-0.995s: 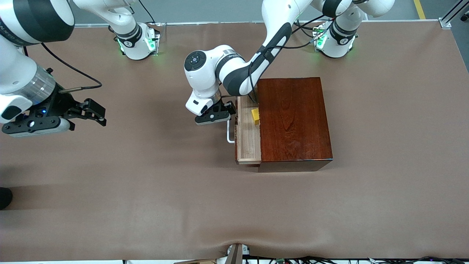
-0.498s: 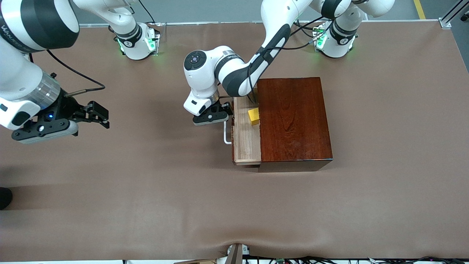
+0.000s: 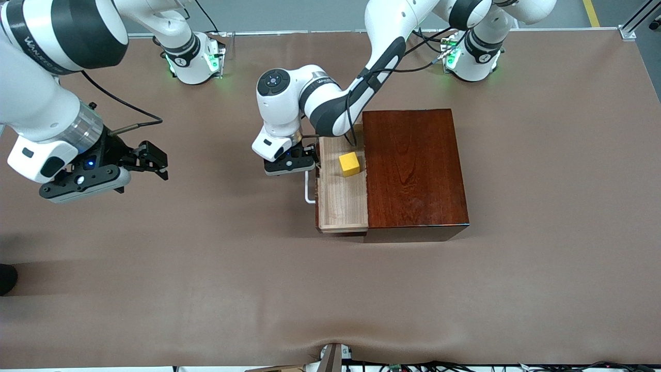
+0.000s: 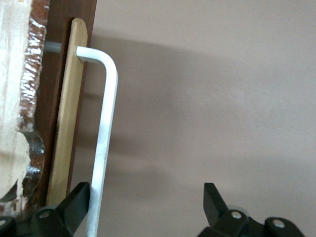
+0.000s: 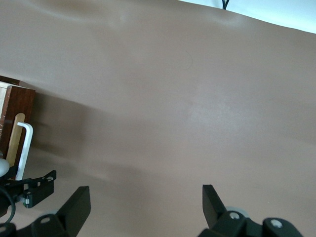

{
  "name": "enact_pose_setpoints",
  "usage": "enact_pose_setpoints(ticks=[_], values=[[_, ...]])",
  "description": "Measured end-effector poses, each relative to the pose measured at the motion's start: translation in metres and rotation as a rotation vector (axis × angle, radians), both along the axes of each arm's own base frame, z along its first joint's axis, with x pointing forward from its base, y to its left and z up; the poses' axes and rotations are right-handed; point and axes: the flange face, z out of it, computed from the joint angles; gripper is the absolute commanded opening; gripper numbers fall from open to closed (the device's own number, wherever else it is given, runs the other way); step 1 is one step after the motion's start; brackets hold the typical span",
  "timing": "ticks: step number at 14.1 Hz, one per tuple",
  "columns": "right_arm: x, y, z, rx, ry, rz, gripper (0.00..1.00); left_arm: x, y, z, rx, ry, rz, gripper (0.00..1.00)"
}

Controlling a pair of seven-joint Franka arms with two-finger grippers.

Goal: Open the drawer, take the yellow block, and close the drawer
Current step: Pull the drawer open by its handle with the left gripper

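The drawer [image 3: 341, 201] of the dark reddish-brown box [image 3: 413, 165] stands partly pulled out toward the right arm's end of the table. The yellow block [image 3: 349, 164] lies on its pale floor, close to the box's opening. My left gripper [image 3: 297, 164] is open at the white handle [image 3: 308, 194]. In the left wrist view the handle bar [image 4: 106, 133] runs just inside one finger of my left gripper [image 4: 145, 195]; the other finger is far off it. My right gripper [image 3: 157, 164] is open and empty, above the bare table, and it also shows in the right wrist view [image 5: 145, 195].
The brown table cover [image 3: 206, 258] stretches wide around the box. The right wrist view shows the drawer front [image 5: 15, 113], its handle [image 5: 23, 148] and part of the left gripper [image 5: 37, 187] farther off. Both arm bases stand along the table's back edge.
The drawer has slid farther out toward the right arm's end with my left gripper at the handle, so the whole yellow block shows. My right gripper has moved toward the drawer.
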Motion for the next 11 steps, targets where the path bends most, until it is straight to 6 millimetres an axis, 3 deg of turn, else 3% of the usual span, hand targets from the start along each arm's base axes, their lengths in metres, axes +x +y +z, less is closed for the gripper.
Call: enact_pose_setpoints(ticks=[3, 8, 10, 11], values=[[0.001, -0.002, -0.002, -0.005, -0.003, 0.039, 1.00, -0.006, -0.006, 0.005, -0.009, 0.002, 0.000, 1.00], [0.000, 0.006, -0.002, -0.005, -0.007, 0.073, 1.00, -0.004, -0.001, 0.039, 0.008, 0.017, 0.021, 1.00], [-0.004, 0.025, -0.002, -0.004, -0.010, 0.105, 1.00, 0.008, 0.013, 0.071, 0.006, 0.013, 0.050, 1.00], [-0.007, 0.033, -0.001, -0.004, -0.010, 0.117, 1.00, 0.019, 0.024, 0.097, -0.005, 0.005, 0.072, 1.00]])
